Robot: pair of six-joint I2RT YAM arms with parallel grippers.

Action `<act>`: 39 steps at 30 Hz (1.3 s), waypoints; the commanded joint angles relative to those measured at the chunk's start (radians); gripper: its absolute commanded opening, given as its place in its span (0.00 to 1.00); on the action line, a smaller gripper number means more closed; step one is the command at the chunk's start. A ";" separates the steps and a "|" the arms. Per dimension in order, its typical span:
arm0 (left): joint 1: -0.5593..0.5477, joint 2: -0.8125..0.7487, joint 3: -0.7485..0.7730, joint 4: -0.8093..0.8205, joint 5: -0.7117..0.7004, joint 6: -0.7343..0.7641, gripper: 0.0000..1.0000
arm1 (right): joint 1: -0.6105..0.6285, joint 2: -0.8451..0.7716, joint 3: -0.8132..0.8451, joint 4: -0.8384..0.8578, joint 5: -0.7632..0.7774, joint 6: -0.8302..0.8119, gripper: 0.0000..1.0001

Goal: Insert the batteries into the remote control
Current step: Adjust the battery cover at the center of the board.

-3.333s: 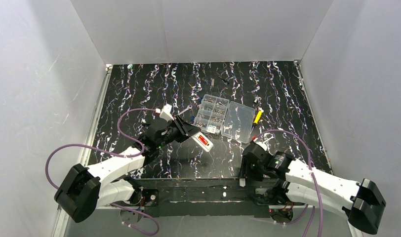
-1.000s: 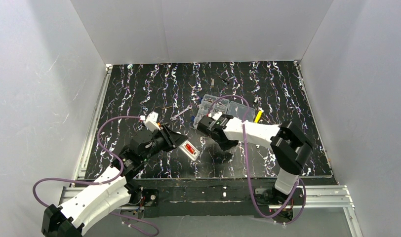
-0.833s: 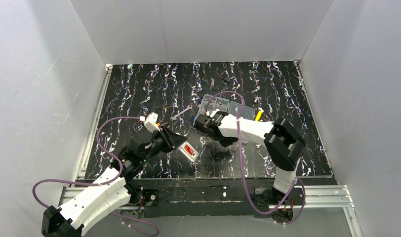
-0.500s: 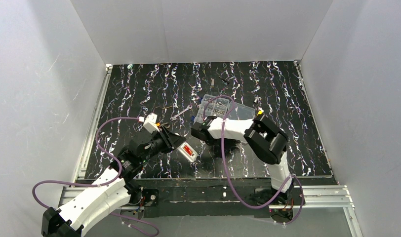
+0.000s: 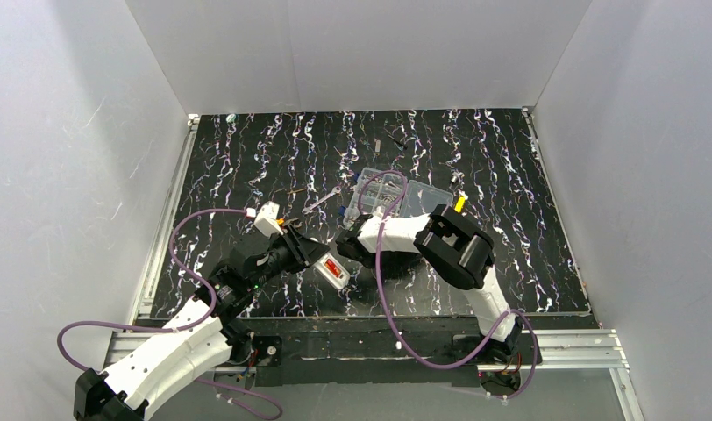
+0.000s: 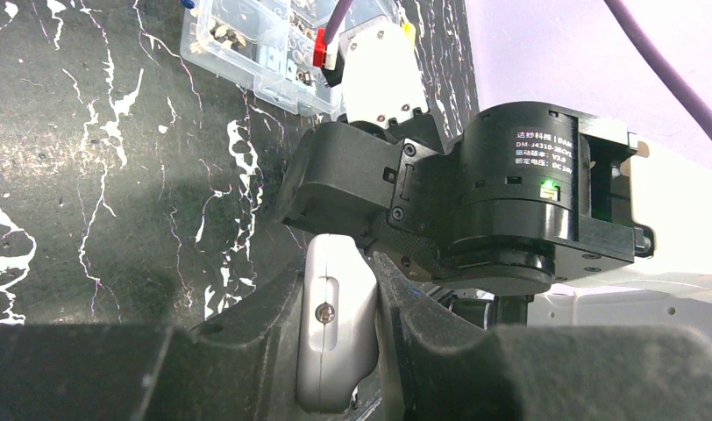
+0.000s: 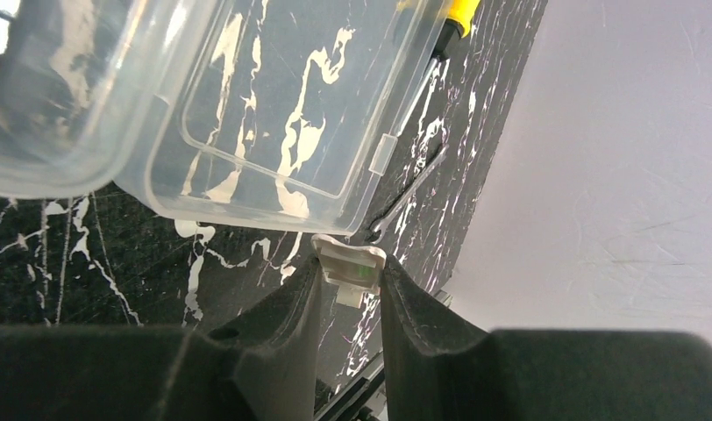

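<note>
Holding: we see the left gripper clenched on the remote control, red recess up.
Remote's place: 7 o'clock from the clear box.
Right gripper: pinching a small white cover piece, at the remote's 2 o'clock.
</note>
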 commanded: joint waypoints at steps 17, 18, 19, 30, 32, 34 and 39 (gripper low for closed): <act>0.005 -0.011 0.026 0.023 -0.012 0.007 0.00 | 0.001 0.022 0.021 0.125 -0.073 -0.087 0.48; 0.004 -0.010 0.026 0.024 -0.012 0.007 0.00 | 0.001 0.023 0.021 0.127 -0.076 -0.091 0.49; 0.004 -0.010 0.027 0.022 -0.013 0.008 0.00 | 0.001 0.024 0.021 0.128 -0.080 -0.096 0.50; 0.004 0.007 0.033 0.026 -0.013 0.009 0.00 | -0.031 0.016 0.000 0.159 -0.107 -0.145 0.45; 0.003 0.009 0.034 0.030 -0.011 0.008 0.00 | -0.041 0.006 -0.010 0.176 -0.120 -0.166 0.43; 0.004 0.013 0.033 0.032 -0.009 0.008 0.00 | -0.048 0.001 -0.015 0.187 -0.128 -0.181 0.41; 0.004 0.011 0.027 0.036 -0.009 0.001 0.00 | -0.050 -0.011 -0.021 0.196 -0.121 -0.185 0.31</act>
